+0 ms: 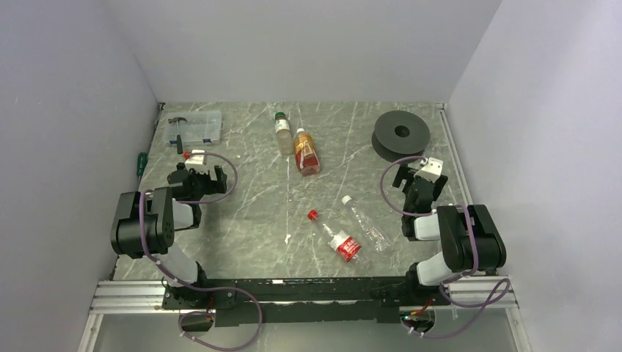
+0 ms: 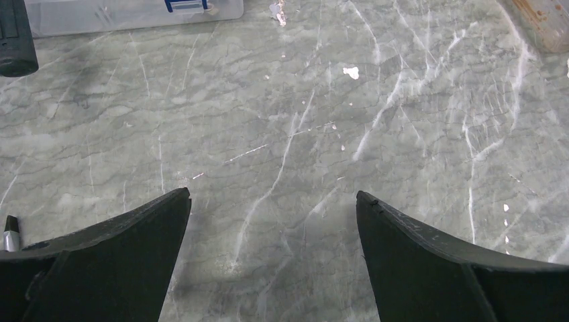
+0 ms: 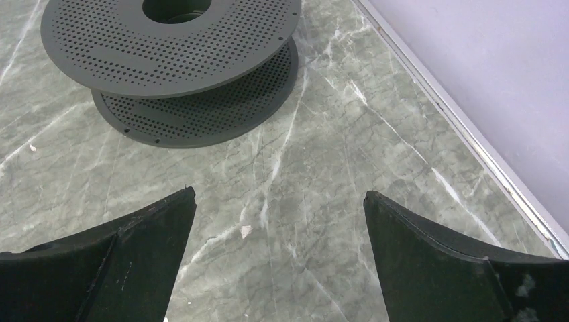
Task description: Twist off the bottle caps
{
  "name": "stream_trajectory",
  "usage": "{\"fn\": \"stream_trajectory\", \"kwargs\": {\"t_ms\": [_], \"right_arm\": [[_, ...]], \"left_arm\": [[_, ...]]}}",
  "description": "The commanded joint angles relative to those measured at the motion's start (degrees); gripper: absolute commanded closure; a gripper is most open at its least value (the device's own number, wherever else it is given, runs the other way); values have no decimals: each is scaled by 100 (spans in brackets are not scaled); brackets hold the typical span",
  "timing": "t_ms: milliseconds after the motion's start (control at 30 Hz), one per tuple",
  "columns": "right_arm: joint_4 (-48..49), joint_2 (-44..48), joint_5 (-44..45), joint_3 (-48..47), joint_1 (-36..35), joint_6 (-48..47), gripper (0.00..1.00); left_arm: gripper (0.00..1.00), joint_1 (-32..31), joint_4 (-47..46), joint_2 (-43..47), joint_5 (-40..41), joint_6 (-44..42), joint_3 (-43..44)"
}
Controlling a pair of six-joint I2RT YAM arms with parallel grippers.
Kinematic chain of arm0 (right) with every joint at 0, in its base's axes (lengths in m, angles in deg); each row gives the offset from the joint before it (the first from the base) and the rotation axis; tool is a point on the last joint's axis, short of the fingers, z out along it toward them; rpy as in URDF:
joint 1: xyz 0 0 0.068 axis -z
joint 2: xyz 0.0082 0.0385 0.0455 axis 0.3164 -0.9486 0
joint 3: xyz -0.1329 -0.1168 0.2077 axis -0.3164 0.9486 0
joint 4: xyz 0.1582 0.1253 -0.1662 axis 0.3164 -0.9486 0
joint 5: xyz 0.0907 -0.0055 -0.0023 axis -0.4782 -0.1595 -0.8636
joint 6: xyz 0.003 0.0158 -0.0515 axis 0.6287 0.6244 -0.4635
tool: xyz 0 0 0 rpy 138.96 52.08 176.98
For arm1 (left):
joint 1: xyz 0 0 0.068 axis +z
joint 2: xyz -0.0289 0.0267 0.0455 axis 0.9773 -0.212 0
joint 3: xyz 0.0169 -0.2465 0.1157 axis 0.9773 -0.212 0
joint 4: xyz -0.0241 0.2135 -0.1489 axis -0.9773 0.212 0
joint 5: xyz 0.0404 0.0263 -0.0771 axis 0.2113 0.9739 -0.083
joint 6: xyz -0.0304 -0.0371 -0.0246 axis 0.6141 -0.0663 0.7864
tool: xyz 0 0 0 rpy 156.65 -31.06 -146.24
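Both hands stand spread wide with nothing between their blunt black fingers. Left hand (image 1: 199,177) (image 2: 272,198) hovers low over bare tabletop (image 1: 257,213) at the left side. Right hand (image 1: 419,180) (image 3: 278,194) hovers at the right side, just near of the black spool (image 1: 400,132) (image 3: 168,54). That spool is a pair of flat round discs, finely perforated, with a hollow hub. The tabletop is a smooth grey-green slab veined with white like marble.

All four bottles lie on their sides, capped, well apart from either hand. At the far middle, the short pale bottle (image 1: 283,138) with its green cap (image 1: 279,116) lies just beside the amber bottle (image 1: 306,155), whose cap (image 1: 299,132) looks white. Nearer, in the middle of the tabletop, the red-labelled bottle (image 1: 339,239) with a red cap (image 1: 312,215) lies alongside the plain clear bottle (image 1: 365,220) with a white cap (image 1: 346,199); both have their caps pointing far and left.

At the far left sits a clear, rectangular plastic box (image 1: 198,127) with a black-handled hammer (image 1: 177,132) on top of it. A green-handled screwdriver (image 1: 139,163) lies at the left edge.
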Motion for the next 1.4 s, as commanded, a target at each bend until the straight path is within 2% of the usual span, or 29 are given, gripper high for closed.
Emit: {"fn": "stream_trajectory", "kwargs": {"t_ms": [0, 300, 333, 400, 433, 467, 533, 600, 667, 733, 833, 900, 1033, 1167, 1367], "right_arm": [[264, 96, -22, -35, -2, 36, 0], [305, 151, 4, -65, -11, -16, 0], [-121, 282, -11, -240, -19, 0, 0], [-1556, 524, 96, -995, -52, 43, 0], [-2865, 544, 146, -1520, -60, 254, 0], [-3712, 470, 148, -2071, -55, 422, 0], [-4639, 308, -18, -2818, -59, 794, 0], [-4748, 382, -355, -3063, -50, 1286, 0], [-4622, 541, -1044, -3146, -7, 2012, 0], [-4915, 618, -1525, -3361, 2, 2892, 0], [-4787, 509, -2866, -3549, -13, 2600, 0], [-4667, 453, -3221, -3594, -156, 2449, 0], [-5664, 326, -2065, -4225, -997, 1789, 0], [-6085, 342, -1047, -4517, -1787, 1536, 3], [-6367, 712, -514, -4439, -2308, 1556, 1]], "left_arm": [[1, -23, -203, 33, -17, -24, 32], [1, -5, -255, 66, -129, -15, 22], [1, 43, 28, 215, -268, -2, 71], [1, 121, 1531, 642, -324, 65, 658], [1, 126, 2479, 723, -339, -37, 1290], [1, 127, 3381, 728, -355, -159, 1852], [1, 130, 4665, 620, -276, -122, 2649], [1, 130, 5651, 542, -390, -111, 3210], [1, 134, 6303, 523, -484, -22, 3633], [1, 128, 6829, 527, -686, 18, 4005], [1, 106, 7737, 294, -1083, 67, 4752], [1, 6, 8355, -24, -1241, 266, 5390], [1, -453, 9084, -716, -1056, 293, 6544], [1, -1019, 9385, -1560, -606, 488, 7517], [1, -1786, 9488, -2764, -146, 907, 8966]]}}
